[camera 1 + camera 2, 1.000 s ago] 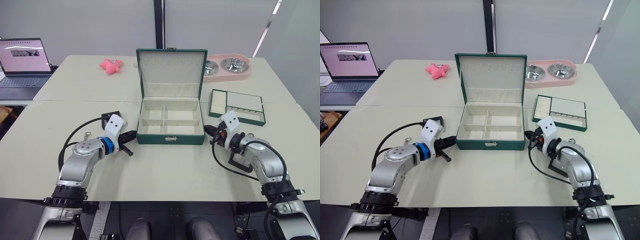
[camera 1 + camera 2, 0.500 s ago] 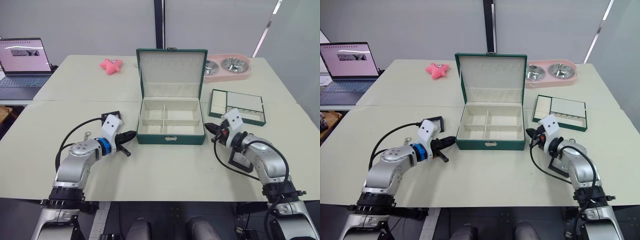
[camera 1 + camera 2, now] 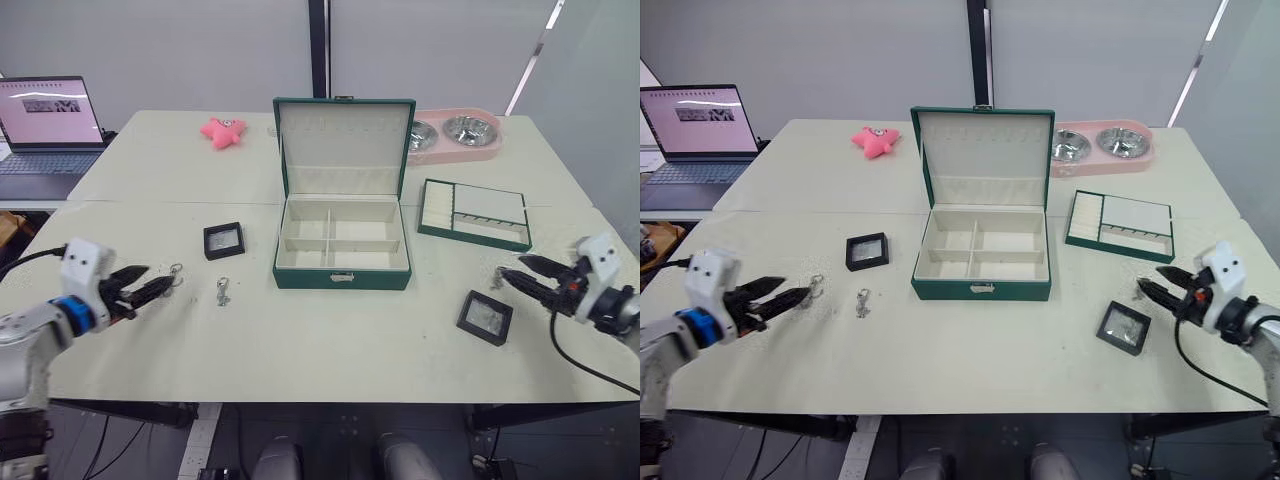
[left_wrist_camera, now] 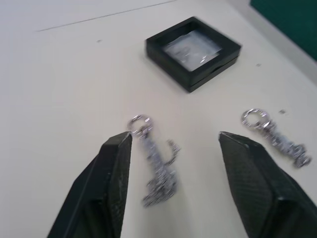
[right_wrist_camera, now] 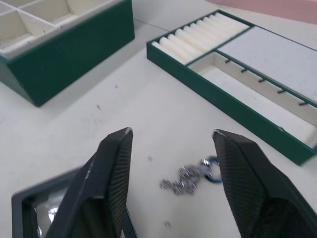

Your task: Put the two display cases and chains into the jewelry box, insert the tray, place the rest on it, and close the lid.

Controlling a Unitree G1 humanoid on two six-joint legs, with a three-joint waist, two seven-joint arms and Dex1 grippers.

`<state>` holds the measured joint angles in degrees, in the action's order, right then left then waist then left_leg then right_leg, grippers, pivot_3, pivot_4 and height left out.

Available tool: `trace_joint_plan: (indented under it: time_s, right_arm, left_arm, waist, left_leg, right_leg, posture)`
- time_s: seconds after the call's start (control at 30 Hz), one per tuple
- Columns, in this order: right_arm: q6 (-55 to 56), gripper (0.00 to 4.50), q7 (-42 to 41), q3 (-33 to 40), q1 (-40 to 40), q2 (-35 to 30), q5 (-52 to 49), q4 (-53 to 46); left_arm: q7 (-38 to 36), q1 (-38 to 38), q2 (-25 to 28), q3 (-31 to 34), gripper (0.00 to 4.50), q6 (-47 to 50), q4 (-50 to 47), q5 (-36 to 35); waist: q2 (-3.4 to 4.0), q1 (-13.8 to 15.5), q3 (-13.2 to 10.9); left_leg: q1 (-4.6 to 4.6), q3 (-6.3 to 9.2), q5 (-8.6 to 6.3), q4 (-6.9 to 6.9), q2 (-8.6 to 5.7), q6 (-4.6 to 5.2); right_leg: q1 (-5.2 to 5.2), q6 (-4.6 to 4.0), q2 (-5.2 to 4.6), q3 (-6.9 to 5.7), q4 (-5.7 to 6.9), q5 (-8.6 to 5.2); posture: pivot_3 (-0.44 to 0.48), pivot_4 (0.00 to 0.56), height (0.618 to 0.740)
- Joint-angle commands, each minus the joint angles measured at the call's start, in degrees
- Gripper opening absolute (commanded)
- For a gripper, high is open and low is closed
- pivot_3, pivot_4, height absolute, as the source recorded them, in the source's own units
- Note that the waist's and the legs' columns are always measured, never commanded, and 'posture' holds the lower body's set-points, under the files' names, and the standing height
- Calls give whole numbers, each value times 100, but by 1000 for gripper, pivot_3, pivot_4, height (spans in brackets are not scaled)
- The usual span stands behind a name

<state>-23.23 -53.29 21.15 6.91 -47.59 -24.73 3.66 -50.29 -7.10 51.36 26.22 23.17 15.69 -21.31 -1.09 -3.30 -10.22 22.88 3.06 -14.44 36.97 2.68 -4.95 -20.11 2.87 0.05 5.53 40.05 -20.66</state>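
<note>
counter (image 3: pixel 330 340): everything sits on it; nothing has gone into the box yet, so you are at the first pick.
jewelry box (image 3: pixel 342 246): mid-counter, lid (image 3: pixel 343 145) standing open, cream compartments bare. drop items straight down into a compartment and keep clear of the dividers.
tray (image 3: pixel 474 213): right of the box toward the far right edge. leave it out until the cases and chains are in.
display cases: one (image 3: pixel 223 240) left of the box, one (image 3: pixel 485 317) near the right front edge. each is flat and glossy, so pinch across the black frame, not the clear centre.
left gripper (image 3: pixel 150 287): jaws apart, low over the counter at the left edge, straddling a chain (image 4: pixel 157 168) in the wrist view. lower until the tips touch the counter, then close on the thick middle.
right gripper (image 3: pixel 523 277): jaws apart near the right edge, a chain (image 5: pixel 190 178) lying between the tips. same approach.
third chain (image 3: pixel 222 292): between the left chain and the box front; likely to slip, so lift slowly.
</note>
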Motion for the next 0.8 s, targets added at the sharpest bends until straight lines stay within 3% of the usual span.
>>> trace_joint_plan:
  time_s: [0.03, 0.1, 0.37, 0.8]
  right_arm:
    - [353, 3882, -315, 393, -48, -207, -97, 397]
    - [485, 4437, -431, 485, -75, -247, -114, 656]
    - [834, 4437, -444, 644, -281, -350, 26, 1224]
    - [1277, 4437, -431, 567, -315, -387, 246, 1721]
  left_arm:
    - [-88, 88, 352, 421, 4064, -540, 487, 112]
    - [-47, 108, 455, 510, 4499, -771, 797, 170]
    - [-81, 94, 702, 560, 4499, -1537, 1916, 289]
    - [-16, 5, 691, 454, 4499, -1893, 2332, 361]
  waist:
    - [0, 2, -1]
    - [0, 3, -1]
    - [1, 2, -1]
    - [2, -6, -1]
  left_leg:
    - [0, 0, 0, 0, 0, 0]
    - [1, 0, 0, 0, 0, 0]
    - [1, -2, 0, -1, 0, 0]
    - [0, -4, 0, -2, 1, 0]
  right_leg:
    - [0, 0, 0, 0, 0, 0]
    - [1, 0, -1, -1, -1, 0]
    - [-1, 0, -1, 0, -2, 0]
    - [-1, 0, 0, 1, 0, 0]
  posture:
    - [0, 150, 740]
    - [0, 150, 740]
    - [0, 150, 740]
    - [0, 150, 740]
